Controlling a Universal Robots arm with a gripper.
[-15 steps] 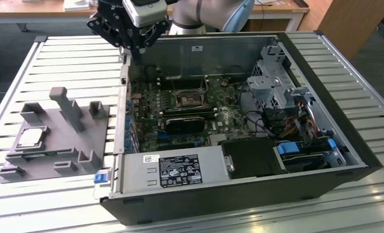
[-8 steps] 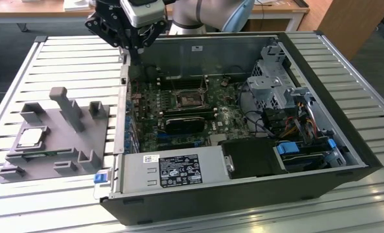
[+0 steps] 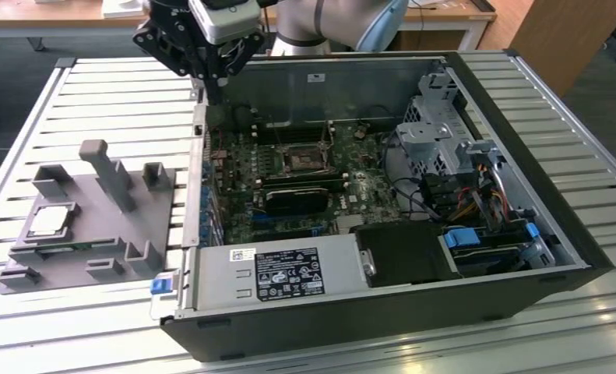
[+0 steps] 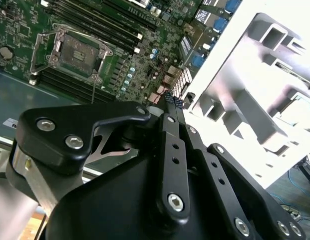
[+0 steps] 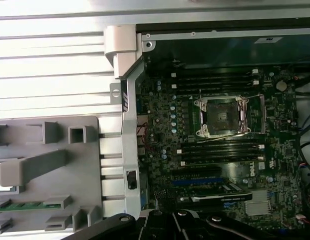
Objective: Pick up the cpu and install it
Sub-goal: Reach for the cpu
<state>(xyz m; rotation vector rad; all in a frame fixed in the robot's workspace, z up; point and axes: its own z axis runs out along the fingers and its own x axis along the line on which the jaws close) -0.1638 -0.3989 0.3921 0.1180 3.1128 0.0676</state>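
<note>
While the small, flat, square cpu (image 3: 50,220) with its shiny silver-grey metal top lies in a recess of the grey plastic holder block with upright posts (image 3: 110,234), at the exterior view's left, nothing is touching it. The block rests on a pale slatted metal table (image 3: 100,93). Further right, the black two-fingered gripper (image 3: 212,98) hangs above the far left corner of the open black computer case (image 3: 391,315), well apart from the cpu. Its fingers are pressed together with nothing between them, as the second wrist view shows where they meet in a narrow tip (image 4: 170,98). Inside the case lies a green motherboard (image 3: 365,191), and its square metal-framed socket (image 3: 299,158) sits between dark memory slots; in both wrist views the socket (image 4: 77,49) (image 5: 222,116) looks bare. Nearer the front, a silver labelled power supply box (image 3: 276,273) fills the case's corner. At the right stand a grey metal drive cage (image 3: 438,128) and coloured cables (image 3: 474,195).
</note>
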